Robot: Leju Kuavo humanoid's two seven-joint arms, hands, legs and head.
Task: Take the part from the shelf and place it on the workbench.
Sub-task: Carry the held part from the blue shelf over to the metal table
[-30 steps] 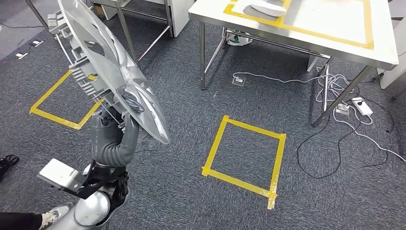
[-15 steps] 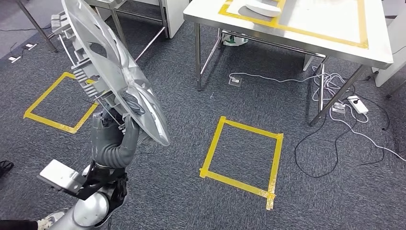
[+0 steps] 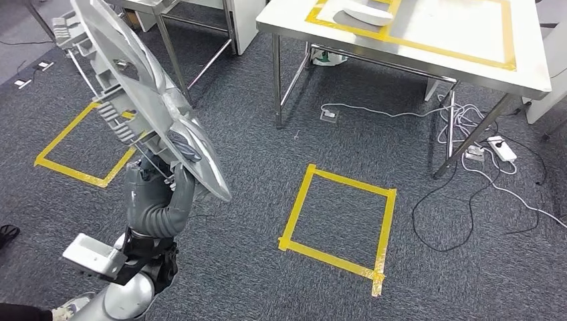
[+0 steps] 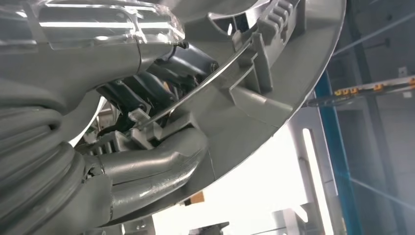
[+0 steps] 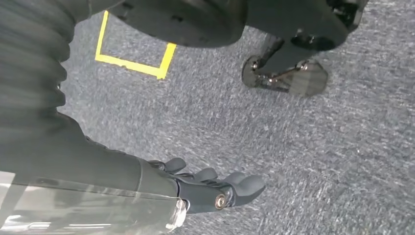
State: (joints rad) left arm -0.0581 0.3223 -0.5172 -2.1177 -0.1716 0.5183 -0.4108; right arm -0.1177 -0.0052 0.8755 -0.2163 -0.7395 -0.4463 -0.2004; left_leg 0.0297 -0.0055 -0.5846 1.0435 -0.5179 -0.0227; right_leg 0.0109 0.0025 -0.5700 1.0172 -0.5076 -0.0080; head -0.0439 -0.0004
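Note:
My left hand (image 3: 159,194) is raised at the left of the head view and grips the part (image 3: 134,100), a large grey plastic disc with ribs and clips on its back. The part stands tilted above the hand, high over the floor. In the left wrist view the fingers (image 4: 147,171) wrap the part's ribbed rim (image 4: 274,98). The workbench (image 3: 461,67), white-topped with a yellow tape frame, stands ahead to the right, well apart from the part. My right hand (image 5: 215,188) hangs over the carpet with straight fingers and holds nothing.
A white object (image 3: 364,12) lies on the workbench's left side. Yellow tape squares mark the carpet ahead (image 3: 337,221) and at the left (image 3: 80,144). Cables and a power strip (image 3: 501,148) lie under the workbench's right end. A person's shoe (image 3: 7,234) shows at the left edge.
The whole picture has shifted a little, so the camera moved. The part in my left hand has swung slightly to the left; the grip is the same.

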